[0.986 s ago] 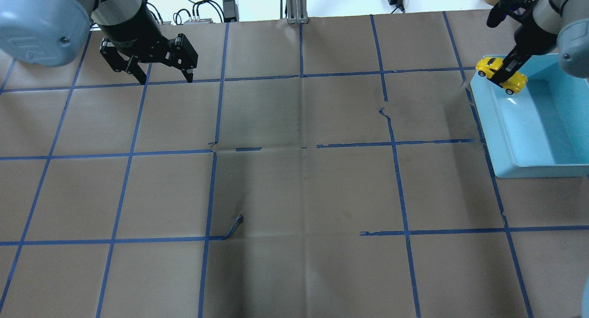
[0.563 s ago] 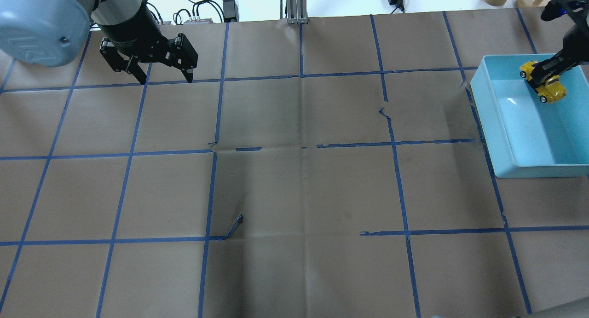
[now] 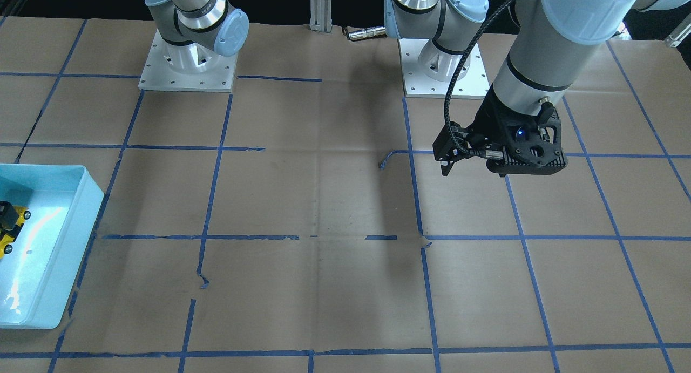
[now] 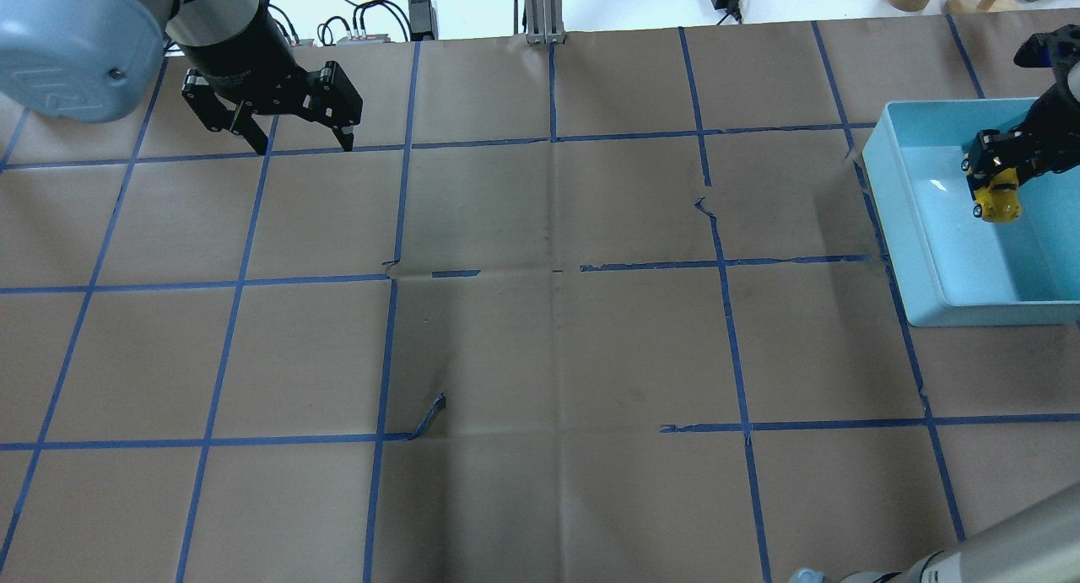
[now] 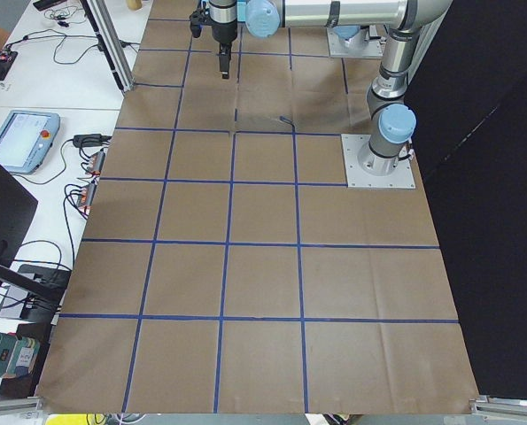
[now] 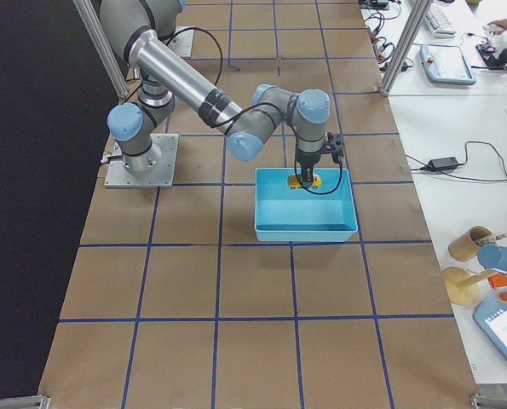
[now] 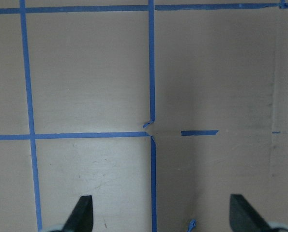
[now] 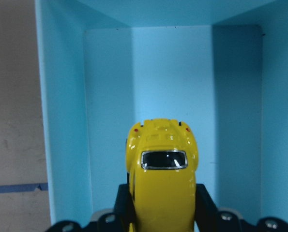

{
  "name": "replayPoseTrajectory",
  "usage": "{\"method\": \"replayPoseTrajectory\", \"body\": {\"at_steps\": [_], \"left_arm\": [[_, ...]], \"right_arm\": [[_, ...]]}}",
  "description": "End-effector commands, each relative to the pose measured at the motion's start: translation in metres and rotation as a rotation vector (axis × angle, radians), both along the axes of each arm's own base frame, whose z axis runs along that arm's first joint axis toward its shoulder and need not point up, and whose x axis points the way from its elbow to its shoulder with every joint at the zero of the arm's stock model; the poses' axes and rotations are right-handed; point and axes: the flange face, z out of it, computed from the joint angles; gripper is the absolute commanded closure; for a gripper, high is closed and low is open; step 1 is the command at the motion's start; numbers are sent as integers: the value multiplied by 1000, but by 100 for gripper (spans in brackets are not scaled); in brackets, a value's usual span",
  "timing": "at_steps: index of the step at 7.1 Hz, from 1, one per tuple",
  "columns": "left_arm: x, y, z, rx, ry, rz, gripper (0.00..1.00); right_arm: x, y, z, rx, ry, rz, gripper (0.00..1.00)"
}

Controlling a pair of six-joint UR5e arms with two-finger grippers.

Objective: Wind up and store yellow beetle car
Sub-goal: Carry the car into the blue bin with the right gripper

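The yellow beetle car [image 8: 162, 183] is clamped between my right gripper's fingers [image 8: 204, 203], rear window facing the wrist camera. It hangs over the inside of a light-blue bin [image 4: 894, 220] at the table's right edge. In the overhead view the car [image 4: 996, 202] pokes out below the right gripper [image 4: 1004, 165]. It also shows in the front view [image 3: 9, 230] and in the right side view [image 6: 304, 181]. I cannot tell whether it touches the bin floor. My left gripper [image 4: 304, 140] is open and empty, far off at the back left, above bare paper [image 7: 163, 215].
Brown paper with a blue tape grid covers the table [image 4: 548, 330]. A loose curl of tape [image 4: 430, 414] lifts off the paper near the middle. Cables and power bricks [image 4: 405, 13] lie beyond the far edge. The bin's walls [image 8: 61, 121] surround the car.
My right gripper has carried the car from the bin's far-left corner to the right, deeper over the bin, and turned it. The left arm has not moved.
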Motion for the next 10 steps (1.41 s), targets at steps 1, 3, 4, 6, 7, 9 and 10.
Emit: {"method": "replayPoseTrajectory", "body": {"at_steps": [1, 3, 4, 6, 7, 9, 10], "left_arm": [[0, 0, 1, -2, 0, 0, 0], [1, 0, 1, -2, 0, 2, 0], [1, 0, 1, -2, 0, 2, 0], [0, -1, 2, -6, 1, 0, 0], [2, -1, 2, -5, 0, -11, 0], [2, -1, 0, -2, -2, -55, 0], [2, -1, -1, 0, -3, -55, 0]], "right_arm": [[-16, 0, -24, 25, -8, -17, 85], [-16, 4, -36, 45, -17, 29, 83], [-13, 8, -55, 54, -27, 32, 83], [-16, 3, -79, -5, 14, 55, 74], [-17, 2, -73, -15, 16, 55, 18], [-15, 6, -43, -13, 25, 52, 0], [-9, 13, -19, -4, 18, 41, 0]]}}
